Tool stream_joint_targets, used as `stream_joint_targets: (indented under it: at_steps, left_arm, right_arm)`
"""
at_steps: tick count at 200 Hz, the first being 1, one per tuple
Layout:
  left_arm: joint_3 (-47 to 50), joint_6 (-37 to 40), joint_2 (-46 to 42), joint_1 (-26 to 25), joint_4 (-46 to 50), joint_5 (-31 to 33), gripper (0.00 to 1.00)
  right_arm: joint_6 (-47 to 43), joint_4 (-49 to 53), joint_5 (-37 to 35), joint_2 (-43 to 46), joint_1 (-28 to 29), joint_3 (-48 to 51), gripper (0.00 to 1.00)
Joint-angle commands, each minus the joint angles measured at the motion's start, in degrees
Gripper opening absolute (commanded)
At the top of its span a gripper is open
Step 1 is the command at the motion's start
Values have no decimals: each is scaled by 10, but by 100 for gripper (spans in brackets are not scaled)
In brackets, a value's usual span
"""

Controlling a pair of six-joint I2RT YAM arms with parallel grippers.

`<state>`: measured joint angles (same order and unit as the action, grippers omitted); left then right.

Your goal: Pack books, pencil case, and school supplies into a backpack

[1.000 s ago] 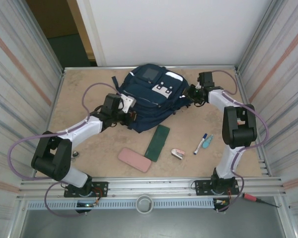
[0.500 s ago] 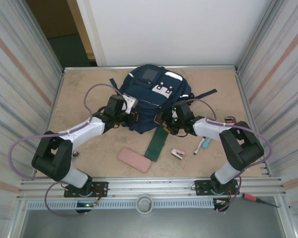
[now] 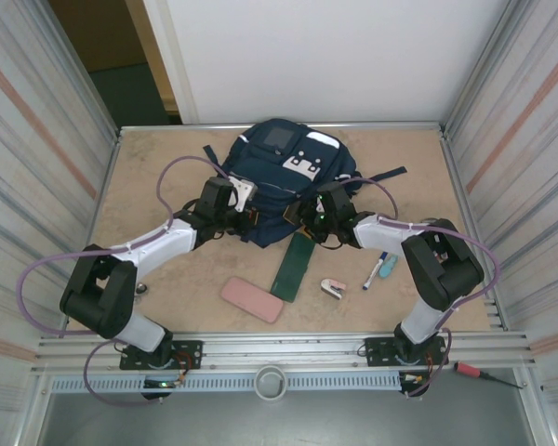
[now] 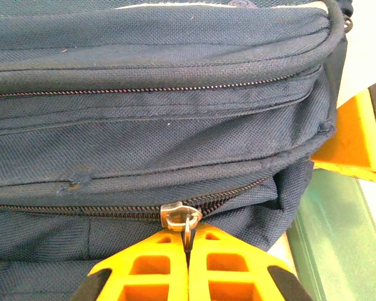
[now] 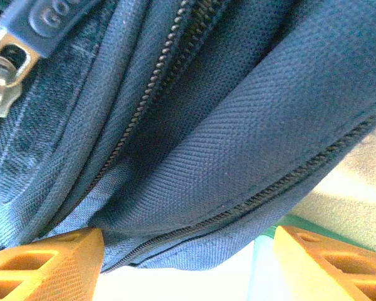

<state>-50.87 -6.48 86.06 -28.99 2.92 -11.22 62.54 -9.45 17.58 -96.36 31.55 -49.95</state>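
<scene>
Pinching backpack [image 4: 175,125] zipper pull [image 4: 183,217] — left tool [image 4: 188,243].

Both arms had white shells on the long links and black housings at the joints. A purple cable ran along the left arm [image 3: 158,237] and another along the right arm [image 3: 391,232]. Each stood on a black base plate, the left base [image 3: 158,355] at seven o'clock in the overhead view and the right base [image 3: 405,351] at five o'clock. The left tool [image 4: 188,251] had orange plastic fingers [image 4: 147,269] moulded with ribbed, recessed windows. The right tool [image 5: 188,263] had the same orange fingers [image 5: 44,263]. A small green light glowed on the right wrist [image 3: 330,209].
</scene>
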Motion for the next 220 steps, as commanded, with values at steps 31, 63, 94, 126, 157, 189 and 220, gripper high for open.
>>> stream_joint_targets:
  at_steps: [31,63,94,126,157,189,220]
  left_arm:
    - [-12,13,-5,-7,-1,-6,0]
    - [-17,37,-15,1,31,57,0]
    - [-24,63,-14,29,59,121,0]
    - [-38,78,4,58,77,154,0]
    - [-41,77,-18,61,95,115,0]
    - [-29,50,-64,32,90,47,0]
    - [-30,29,-67,-5,79,20,0]
  right_arm:
    - [-2,-79,-41,-14,-2,-14,29]
    - [-45,-41,-61,31,-26,16,0]
    - [-110,-1,-19,77,-77,33,0]
    - [-176,48,84,74,-131,4,0]
    - [-223,138,155,31,-188,-64,0]
    - [-232,183,221,-66,-210,-174,0]
    - [-256,260,235,-160,-197,-311,9]
